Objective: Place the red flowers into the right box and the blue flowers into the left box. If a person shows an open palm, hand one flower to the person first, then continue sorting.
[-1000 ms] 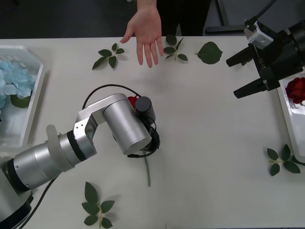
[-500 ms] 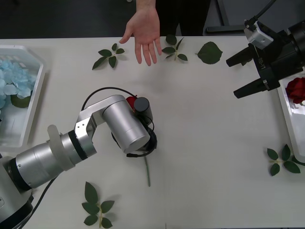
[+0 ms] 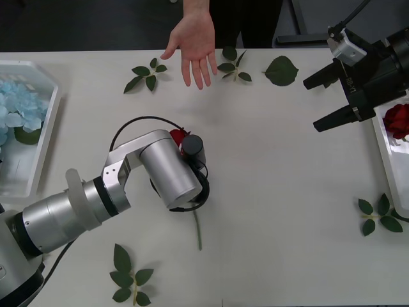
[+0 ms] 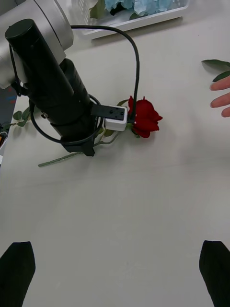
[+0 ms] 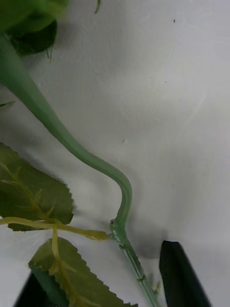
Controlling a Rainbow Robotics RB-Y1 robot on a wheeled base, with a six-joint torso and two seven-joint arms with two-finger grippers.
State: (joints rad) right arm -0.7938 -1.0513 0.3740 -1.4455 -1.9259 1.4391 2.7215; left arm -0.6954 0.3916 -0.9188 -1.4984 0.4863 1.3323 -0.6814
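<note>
Shifted slightly: left pincer [image 5: 103, 283], fingers open astride red rose [image 3: 178, 136] stem for pickup; open palm [image 3: 193, 43] beyond awaits. Right pincer [image 3: 321, 101] open, idle.

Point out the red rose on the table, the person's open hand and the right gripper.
red rose [image 4: 145, 116]: right wrist view, on the bloom.
person's hand [image 3: 194, 43]: front view, on the palm.
right gripper [image 3: 324, 99]: front view, midway between its black fingertips.

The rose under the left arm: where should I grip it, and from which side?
Grip the rose on its thin stem, just below the bloom, coming straight down. The stem lies flat on the table; the left gripper already straddles it there.
</note>
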